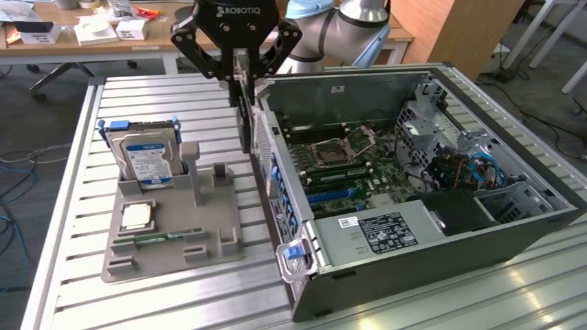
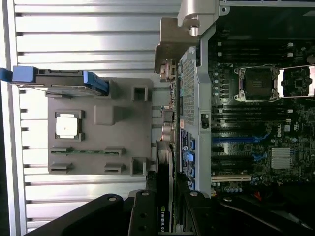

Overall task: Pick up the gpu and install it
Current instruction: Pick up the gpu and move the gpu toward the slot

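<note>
Where it hangs on edge over the ribbed aluminium table (image 1: 174, 289), just beside the open case's (image 1: 440, 251) perforated rear wall, the gpu (image 1: 246, 117) looks thin, flat and dark. The black gripper (image 1: 243, 72) is clamped on its top edge.

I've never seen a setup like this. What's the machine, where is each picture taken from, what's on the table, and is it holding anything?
The machine is a robot arm ending in a two-fingered gripper. One picture comes from a camera standing off the arm; the other from a camera on its wrist, looking past the gripper. On the slatted metal table lies an open computer case with its main board showing. Beside it a grey holder carries an upright hard drive, a square processor chip and a thin memory stick. The gripper is shut on a graphics card, held on edge in the air close beside the case.
</note>
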`<state>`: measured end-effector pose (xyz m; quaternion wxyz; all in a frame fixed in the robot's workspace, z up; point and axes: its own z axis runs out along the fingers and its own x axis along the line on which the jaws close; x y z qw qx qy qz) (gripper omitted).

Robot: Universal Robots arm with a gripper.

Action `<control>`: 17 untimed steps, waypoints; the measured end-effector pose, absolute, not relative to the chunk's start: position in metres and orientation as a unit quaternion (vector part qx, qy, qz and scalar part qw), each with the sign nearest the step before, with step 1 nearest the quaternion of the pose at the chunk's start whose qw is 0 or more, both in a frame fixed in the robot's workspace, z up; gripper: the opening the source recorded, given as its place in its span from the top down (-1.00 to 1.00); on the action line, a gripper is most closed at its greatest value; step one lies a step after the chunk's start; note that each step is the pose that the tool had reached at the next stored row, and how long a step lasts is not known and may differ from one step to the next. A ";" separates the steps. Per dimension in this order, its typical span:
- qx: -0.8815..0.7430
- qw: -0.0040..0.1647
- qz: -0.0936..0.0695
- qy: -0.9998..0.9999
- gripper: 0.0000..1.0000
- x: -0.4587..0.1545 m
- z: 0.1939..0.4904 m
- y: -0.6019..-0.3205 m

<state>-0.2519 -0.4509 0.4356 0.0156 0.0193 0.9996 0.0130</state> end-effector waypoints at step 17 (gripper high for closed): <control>0.019 0.015 0.014 1.000 0.47 -0.182 0.436 -0.450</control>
